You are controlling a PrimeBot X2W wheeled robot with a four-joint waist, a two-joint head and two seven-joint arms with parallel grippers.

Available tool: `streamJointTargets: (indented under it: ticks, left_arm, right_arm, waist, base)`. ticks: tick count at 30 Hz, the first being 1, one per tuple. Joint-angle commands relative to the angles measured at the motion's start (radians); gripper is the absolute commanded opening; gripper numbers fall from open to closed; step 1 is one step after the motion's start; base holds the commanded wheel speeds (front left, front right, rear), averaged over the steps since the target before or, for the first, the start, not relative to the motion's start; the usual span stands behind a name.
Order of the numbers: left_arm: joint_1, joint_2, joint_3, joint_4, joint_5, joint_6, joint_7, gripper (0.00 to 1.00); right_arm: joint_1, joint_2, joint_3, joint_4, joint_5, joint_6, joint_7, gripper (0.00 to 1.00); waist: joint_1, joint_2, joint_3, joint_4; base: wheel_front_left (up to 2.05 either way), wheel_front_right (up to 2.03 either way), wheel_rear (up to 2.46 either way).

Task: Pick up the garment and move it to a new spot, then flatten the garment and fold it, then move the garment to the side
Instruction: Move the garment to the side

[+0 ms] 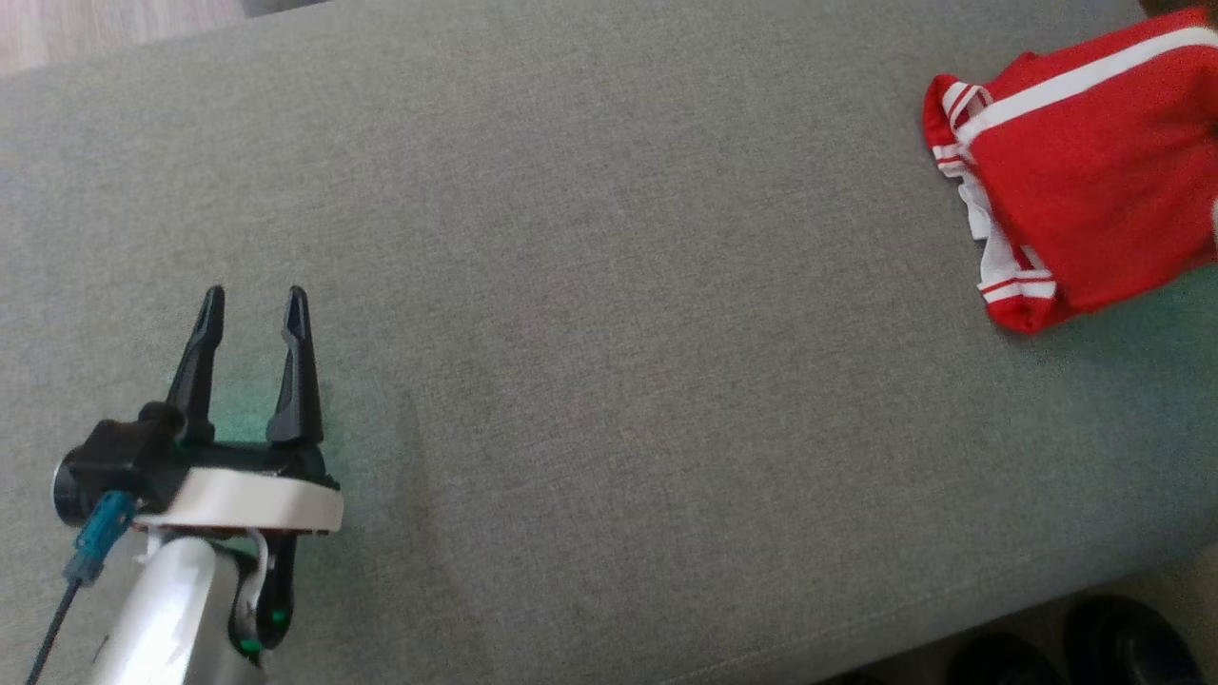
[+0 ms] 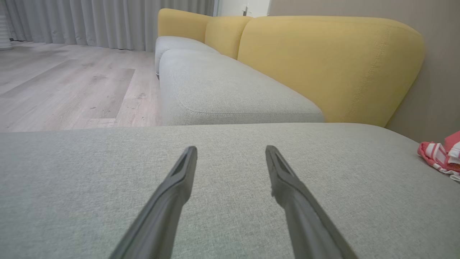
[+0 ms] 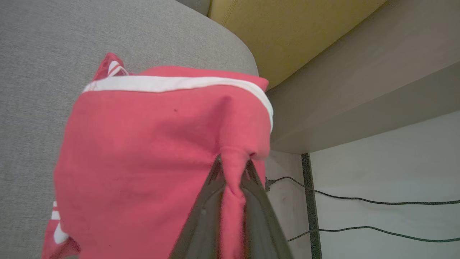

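Note:
The garment (image 1: 1085,181) is red with white stripes, folded into a compact bundle at the far right of the grey sofa seat (image 1: 609,285). In the right wrist view my right gripper (image 3: 233,162) is shut on a pinched fold of the garment (image 3: 154,151) at its right edge. A corner of the garment (image 2: 440,156) shows at the right edge of the left wrist view. My left gripper (image 1: 255,303) stands open over the bare seat at the lower left, far from the garment, its two dark fingers (image 2: 183,176) spread with nothing between them.
Yellow backrest cushions (image 2: 323,64) rise behind the seat, with another grey seat cushion (image 2: 222,90) beyond. Wooden floor (image 2: 64,82) and curtains lie to the left. Past the seat's right end, black cables (image 3: 359,201) run across a pale floor. Dark rounded shapes (image 1: 1094,647) sit below the seat's front edge.

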Motion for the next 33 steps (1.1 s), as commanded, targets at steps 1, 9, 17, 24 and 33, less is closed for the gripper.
streamJointTargets:
  ticks: [1,9,17,24,33]
  left_arm:
    - [-0.041,0.033,0.029,-0.036,0.005,-0.003,0.001,1.00]
    - [-0.057,0.049,0.024,-0.043,0.007,-0.003,0.016,1.00]
    - [-0.029,0.028,0.024,-0.001,-0.015,-0.003,-0.010,1.00]
    - [0.042,-0.006,0.043,0.034,-0.034,0.004,-0.041,1.00]
    - [0.151,-0.026,0.074,0.045,-0.043,0.007,-0.051,1.00]
  right_arm:
    - [0.004,-0.020,-0.017,-0.010,-0.012,-0.001,-0.019,0.00]
    - [0.010,0.054,-0.156,0.176,-0.090,-0.001,-0.123,1.00]
    - [0.043,0.184,-0.279,0.218,-0.113,-0.001,-0.221,1.00]
    - [0.205,0.325,-0.329,0.017,-0.049,-0.001,-0.356,1.00]
    - [0.518,0.452,-0.373,-0.242,-0.065,-0.001,-0.513,1.00]
  waist:
    - [-0.0001,0.0000,0.005,-0.001]
    - [-0.0001,0.0000,0.024,0.007]
    - [-0.0001,0.0000,-0.050,0.030]
    - [-0.0001,0.0000,-0.161,0.075]
    - [-0.0001,0.0000,-0.276,0.149]
  base:
    - [0.00,0.00,0.00]
    - [0.00,0.00,0.00]
    - [0.00,0.00,0.00]
    - [0.00,0.00,0.00]
    - [0.00,0.00,0.00]
